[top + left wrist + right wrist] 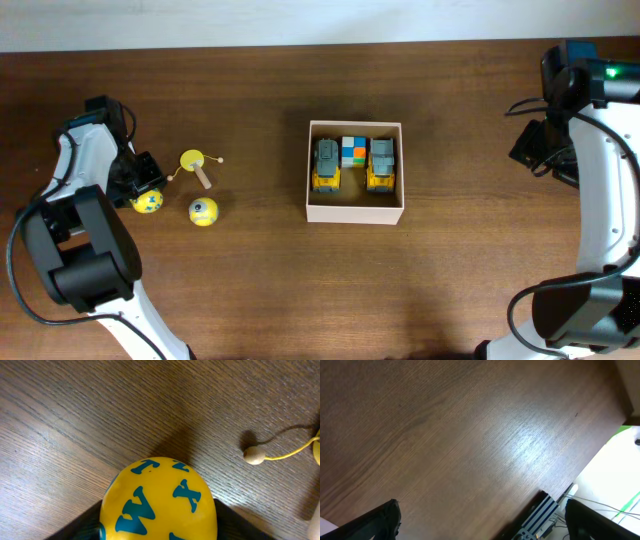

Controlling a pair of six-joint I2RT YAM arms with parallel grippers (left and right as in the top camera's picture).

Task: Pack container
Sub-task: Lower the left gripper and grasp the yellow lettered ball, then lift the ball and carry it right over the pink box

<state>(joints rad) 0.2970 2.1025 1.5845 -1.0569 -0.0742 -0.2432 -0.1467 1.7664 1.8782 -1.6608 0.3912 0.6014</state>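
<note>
The container [355, 213] is a white square box with a tan inside at mid table. It holds two yellow-and-grey toy trucks [327, 164] [381, 163] and a coloured cube [353, 151] between them. My left gripper [145, 188] is at the far left, closing on a yellow ball with blue letters [148, 204]. In the left wrist view this ball [160, 500] fills the space between the dark fingers, low over the wood. My right gripper [480, 520] is open and empty above bare wood at the far right [540, 150].
A second yellow ball with an eye mark [203, 211] lies right of the first ball. A yellow paddle toy [191, 159] with a wooden handle and a bead on a string [253, 454] lies just behind it. The table's right edge [600, 455] is near the right gripper.
</note>
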